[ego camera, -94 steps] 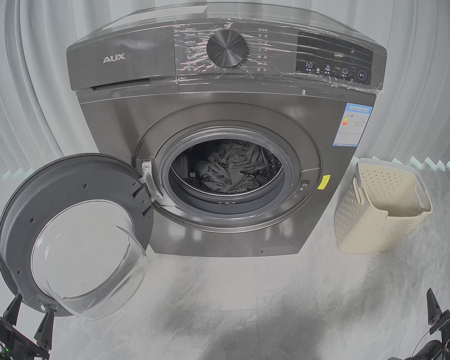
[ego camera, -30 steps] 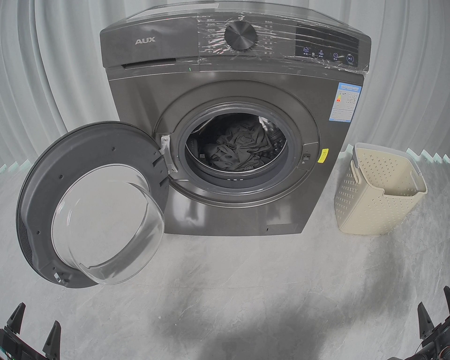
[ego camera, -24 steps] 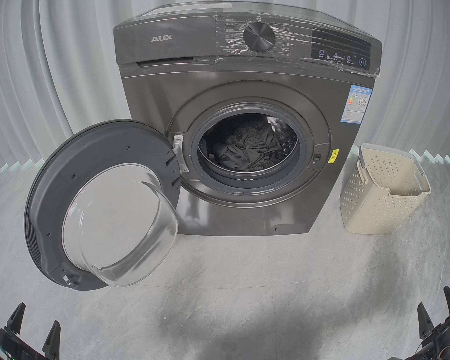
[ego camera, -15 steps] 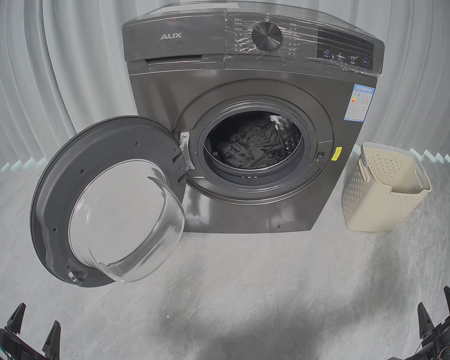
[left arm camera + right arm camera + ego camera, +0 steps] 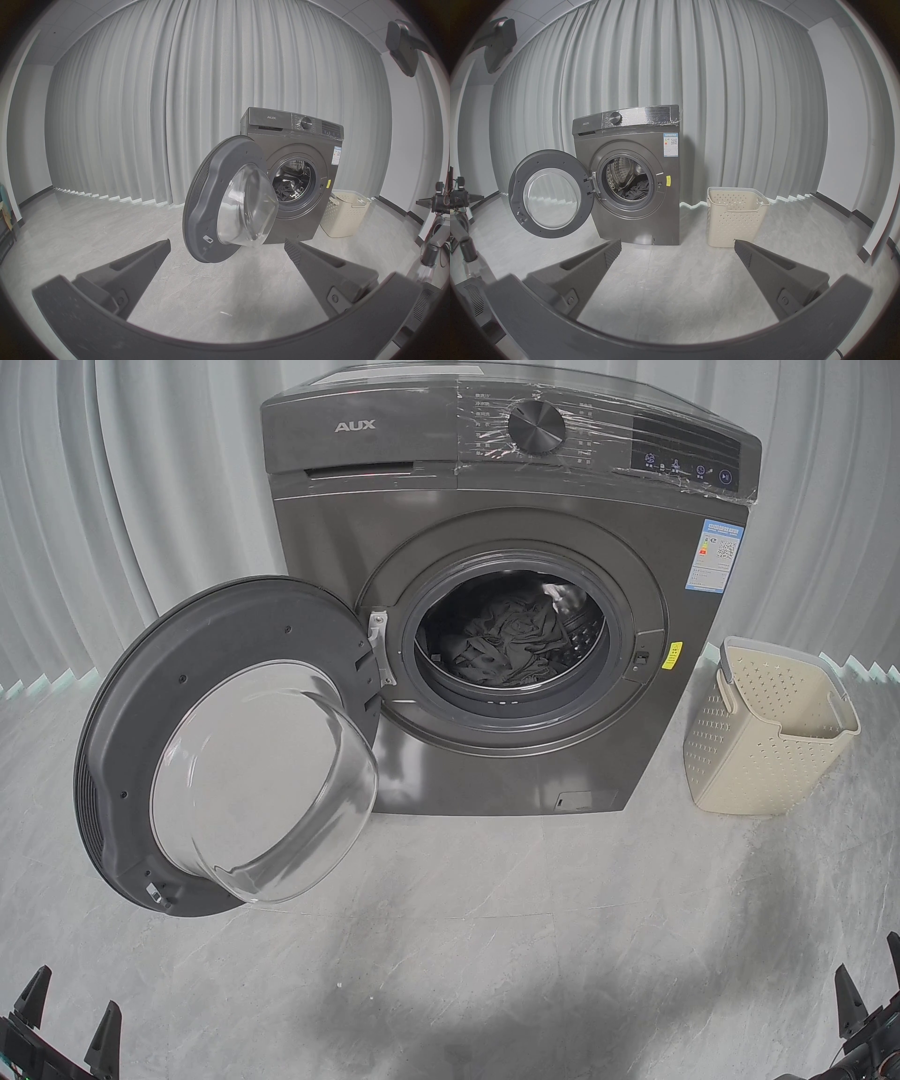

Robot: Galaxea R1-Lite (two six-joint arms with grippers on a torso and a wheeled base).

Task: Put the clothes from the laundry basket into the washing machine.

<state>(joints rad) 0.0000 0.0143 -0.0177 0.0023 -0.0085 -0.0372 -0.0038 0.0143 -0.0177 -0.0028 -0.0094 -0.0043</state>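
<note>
Ahead of both jaws, well apart from them, a dark grey front-loading washing machine (image 5: 525,772) stands on the pale grey marbled floor (image 5: 525,941). Its round grey door with a clear bowl-shaped window (image 5: 187,669) hangs swung wide open, straight ahead of the left jaws and nearer to them than the machine's front. Beyond that door, inside the open drum, lies a crumpled heap of dark grey clothes (image 5: 502,637), resting on the drum's lower part. Ahead of the right jaws, just beside the machine's far side from the door, a cream perforated plastic laundry basket (image 5: 741,772) stands upright on the floor, its perforated inner walls in plain sight.

The left jaws are spread wide, with only bare floor between them, and they grip nothing. The right jaws are spread just as wide and likewise grip nothing. Both sets sit low, pointing forward, well apart from each other and touching neither door, machine nor basket. Behind the machine hangs a white pleated curtain (image 5: 141,501).
</note>
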